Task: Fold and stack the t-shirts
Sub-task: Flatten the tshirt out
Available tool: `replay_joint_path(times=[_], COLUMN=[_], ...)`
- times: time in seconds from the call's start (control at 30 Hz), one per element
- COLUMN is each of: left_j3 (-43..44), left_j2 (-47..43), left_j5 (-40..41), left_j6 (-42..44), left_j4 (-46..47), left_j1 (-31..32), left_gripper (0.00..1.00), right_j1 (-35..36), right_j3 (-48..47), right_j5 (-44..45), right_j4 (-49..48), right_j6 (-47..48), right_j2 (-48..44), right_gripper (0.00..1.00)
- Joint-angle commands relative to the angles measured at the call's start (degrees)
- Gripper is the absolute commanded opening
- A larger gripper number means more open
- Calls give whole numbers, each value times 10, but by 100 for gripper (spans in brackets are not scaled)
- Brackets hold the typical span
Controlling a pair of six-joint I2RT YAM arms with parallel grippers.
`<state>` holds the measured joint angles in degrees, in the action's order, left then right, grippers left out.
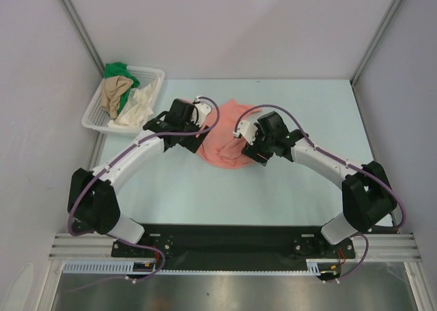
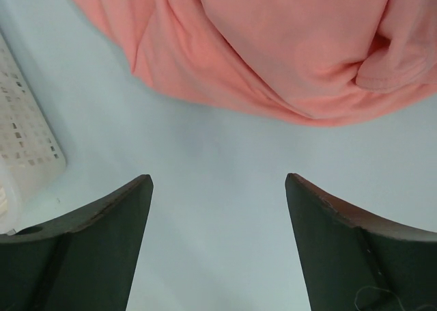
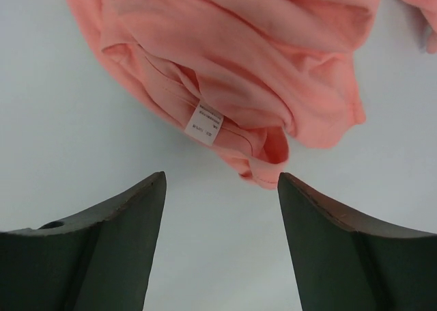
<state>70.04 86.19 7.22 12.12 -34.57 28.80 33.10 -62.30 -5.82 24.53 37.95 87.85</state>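
A salmon-pink t-shirt point(image 1: 224, 141) lies crumpled in the middle of the pale table. It also shows in the left wrist view point(image 2: 273, 44) and in the right wrist view point(image 3: 246, 58), where a white label point(image 3: 203, 122) shows. My left gripper point(image 2: 218, 181) is open and empty over bare table at the shirt's left edge. My right gripper point(image 3: 222, 178) is open and empty, just short of the shirt's near edge on its right side. Green point(image 1: 117, 70), tan point(image 1: 115, 92) and cream point(image 1: 140, 104) t-shirts lie bunched in the basket.
A white lattice basket point(image 1: 91, 117) stands at the table's back left, its corner in the left wrist view point(image 2: 24, 140). Grey walls enclose the table on three sides. Both arms arch inward from the near edge.
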Motion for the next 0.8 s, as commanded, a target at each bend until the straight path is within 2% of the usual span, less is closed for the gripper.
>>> replay_joint_path(times=[0.0,0.3,0.57,0.67,0.7,0.77], left_j3=[-10,23,52,53,54,59], left_j2=[-30,-1,23,29,30,35], left_j5=[18,24,20,18,18,18], left_j6=[9,8,5,3,3,3], left_j4=[30,38,32,32,31,29], left_j1=[-2,-6,-6,-6,-6,-7], left_gripper=[84,84,84,84,84,84], right_j1=[-1,-36,-73,-78,-78,-79], right_j3=[8,-14,-25,-30,-32,-37], right_j5=[20,27,13,-8,-11,-19], right_j4=[-60,-61,-58,-60,-58,-54], right_j6=[20,21,20,12,12,12], right_j2=[17,79,103,108,110,109], right_gripper=[72,70,62,54,47,43])
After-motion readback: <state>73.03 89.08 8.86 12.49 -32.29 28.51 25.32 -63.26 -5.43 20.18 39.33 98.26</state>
